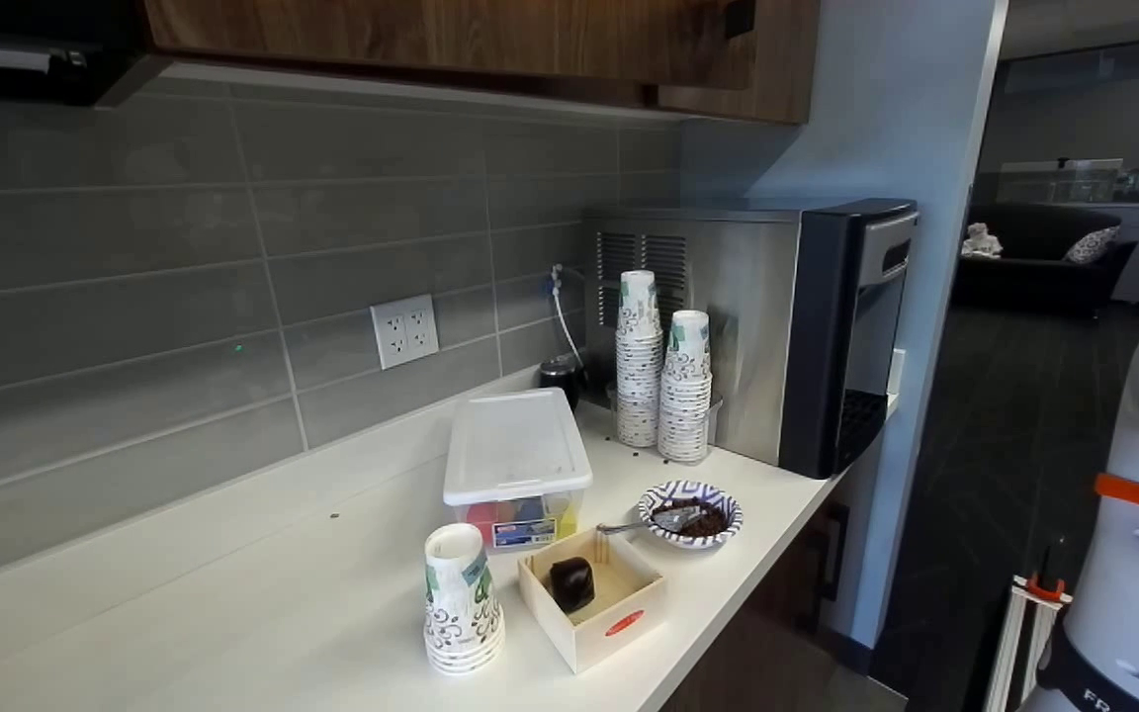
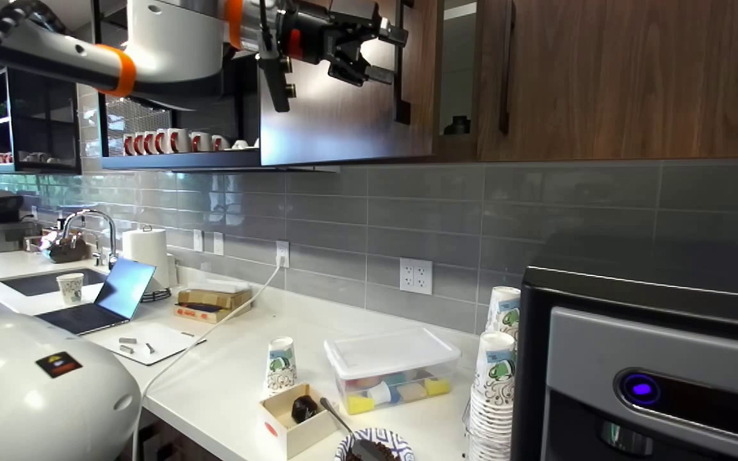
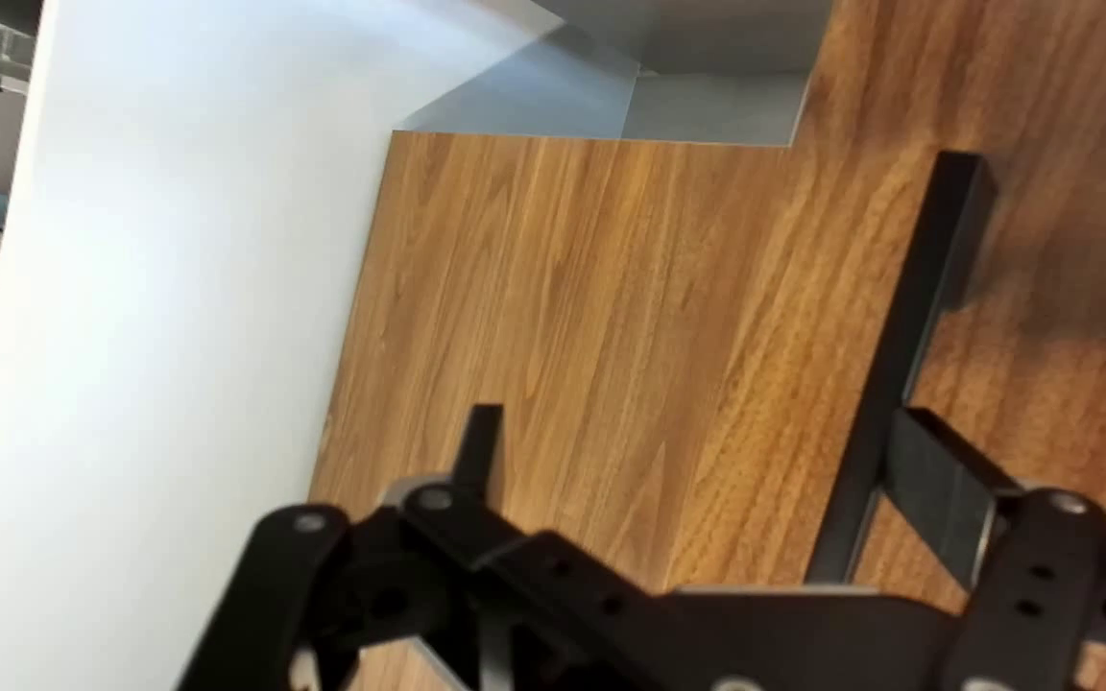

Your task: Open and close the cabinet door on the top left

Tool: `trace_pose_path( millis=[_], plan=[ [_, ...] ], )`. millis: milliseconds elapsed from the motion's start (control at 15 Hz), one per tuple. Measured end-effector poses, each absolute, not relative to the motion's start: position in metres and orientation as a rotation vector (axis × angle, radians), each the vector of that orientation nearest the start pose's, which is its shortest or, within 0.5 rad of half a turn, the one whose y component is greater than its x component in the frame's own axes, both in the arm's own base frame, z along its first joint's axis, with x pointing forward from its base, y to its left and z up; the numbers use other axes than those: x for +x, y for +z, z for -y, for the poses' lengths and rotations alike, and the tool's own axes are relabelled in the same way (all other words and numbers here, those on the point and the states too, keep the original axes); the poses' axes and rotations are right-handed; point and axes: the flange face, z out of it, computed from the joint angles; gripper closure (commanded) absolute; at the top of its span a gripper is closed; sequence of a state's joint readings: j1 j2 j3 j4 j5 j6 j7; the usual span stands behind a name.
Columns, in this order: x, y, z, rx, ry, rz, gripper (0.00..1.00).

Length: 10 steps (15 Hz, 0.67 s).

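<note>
Bar handle (image 3: 899,345) and jaws at the upper cabinet door (image 2: 343,121). The door, left of its neighbouring door (image 2: 619,83) in an exterior view and above the surface (image 1: 233,633), stands ajar; we see a strip of cabinet interior (image 2: 459,70) beyond its handle edge. The jaws are spread wide and hold nothing. The handle lies ahead of them, upright, its long axis steeply crossing their closing line. In the wrist view the bar runs within their gap, close beside one fingertip (image 3: 942,489) and well apart from the opposite fingertip (image 3: 481,446); whether there is contact we cannot tell. We judge that the next move, a further pull or a push closed, turns on this lopsided fit.

Lettering: low on the arm (image 1: 1113,613) we read "FR", the rest cut off at the view's edge. The pale box (image 1: 584,645) bears a red oval mark (image 1: 626,622) and the lidded tub (image 1: 515,445) a blue label (image 1: 524,534), both too small to read. We make out scrollwork on the paper cups (image 1: 639,386), but no words.
</note>
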<state>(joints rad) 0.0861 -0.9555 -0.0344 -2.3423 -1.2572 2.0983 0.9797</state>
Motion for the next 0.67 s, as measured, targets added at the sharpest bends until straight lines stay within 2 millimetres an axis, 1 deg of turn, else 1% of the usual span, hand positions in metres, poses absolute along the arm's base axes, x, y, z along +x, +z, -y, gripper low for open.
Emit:
trace_pose_path(
  millis=[133, 400, 667],
  plan=[
    [0.299, 0.747, 0.045, 1.899, 1.369, 0.638, 0.00],
    [0.314, 0.771, 0.073, 1.848, 1.338, 0.647, 0.00],
    [0.338, 0.788, 0.085, 1.816, 1.329, 0.600, 0.00]
  ],
)
